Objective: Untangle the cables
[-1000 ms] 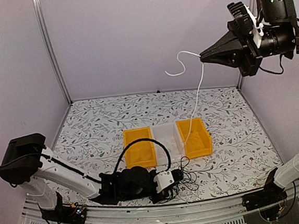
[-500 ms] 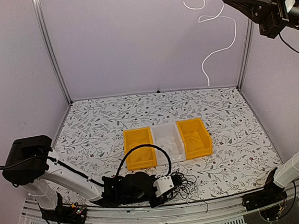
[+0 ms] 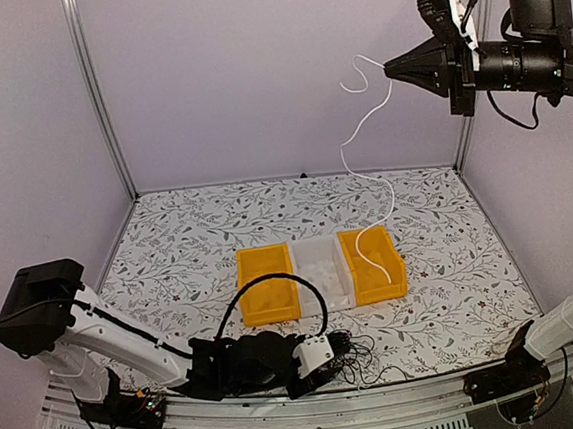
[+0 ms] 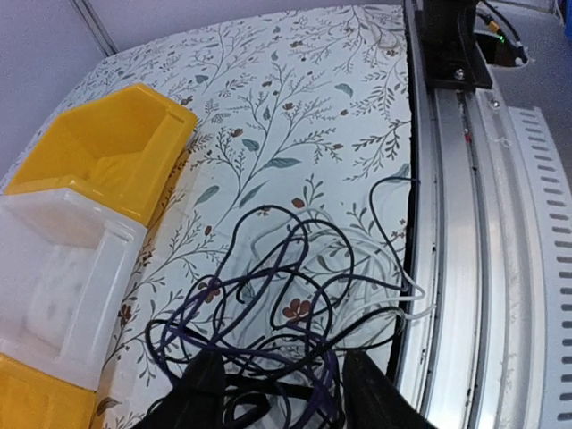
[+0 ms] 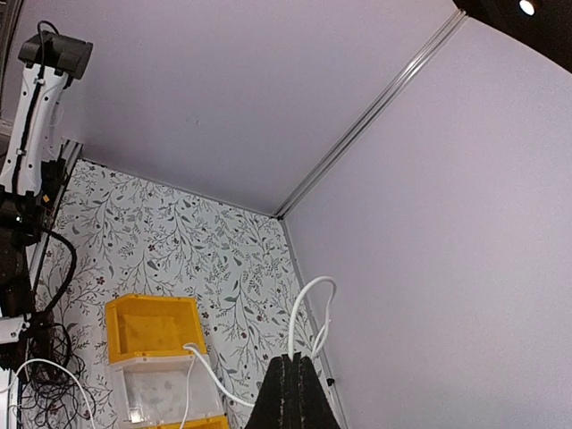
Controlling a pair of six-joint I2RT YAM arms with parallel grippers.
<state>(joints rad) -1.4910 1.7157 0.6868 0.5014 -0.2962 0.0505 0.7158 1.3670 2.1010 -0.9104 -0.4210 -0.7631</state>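
A tangle of thin black and purple cables (image 4: 286, 299) lies on the floral table by the near rail, also visible from above as the tangle (image 3: 356, 354). My left gripper (image 4: 284, 398) stands open low over it, fingers (image 4: 201, 398) either side of several strands, none pinched. High at the upper right, my right gripper (image 3: 390, 66) is shut on the white cable (image 3: 343, 152). That cable hangs in a curve, and its lower end rests in the right yellow bin (image 3: 397, 265). In the right wrist view the white cable (image 5: 296, 313) loops up from the shut gripper (image 5: 293, 371).
Three bins stand mid-table: a yellow bin (image 3: 244, 278), a clear bin (image 3: 320, 257) and the right yellow one. The aluminium rail (image 4: 465, 223) runs along the near edge beside the tangle. A thick black hose (image 3: 273, 286) arcs over the left arm. Walls close the cell.
My right gripper pulled the white cable free of the tangle, swung up, then came down and left; the cable's end now lies in the right yellow bin. My left gripper has opened.
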